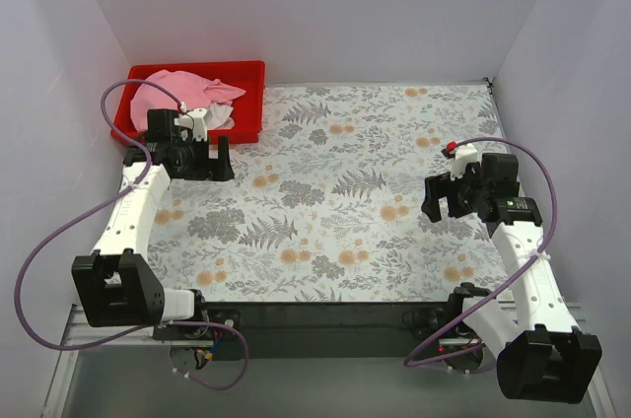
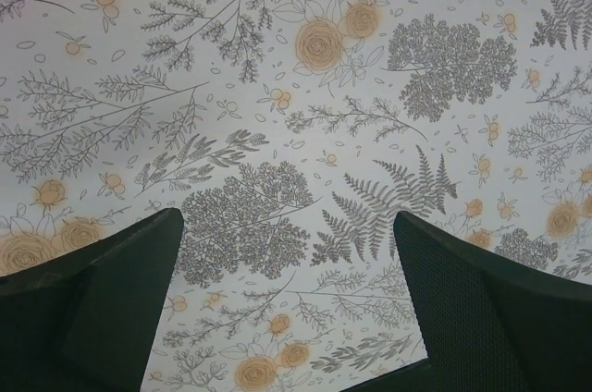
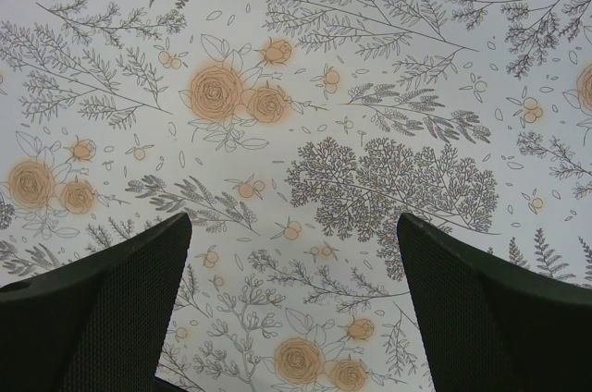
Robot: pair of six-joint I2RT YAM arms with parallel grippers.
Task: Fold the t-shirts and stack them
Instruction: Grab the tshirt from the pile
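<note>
The t-shirts lie crumpled together in a red bin point(image 1: 252, 93) at the far left corner: a pink one point(image 1: 182, 86) on top and a white one point(image 1: 220, 116) showing beneath it. My left gripper point(image 1: 217, 160) hovers just in front of the bin, open and empty. In the left wrist view its fingers point(image 2: 102, 300) frame only the floral table cover point(image 2: 296, 115). My right gripper point(image 1: 445, 202) hangs open over the right side of the table, far from the shirts. The right wrist view shows its fingers point(image 3: 490, 309) wide apart above bare floral cover point(image 3: 296, 87).
A floral cover point(image 1: 345, 191) spans the table between the arms. White walls point(image 1: 325, 4) close in the back and both sides. The left arm's purple cable point(image 1: 118, 93) loops over the bin's left end.
</note>
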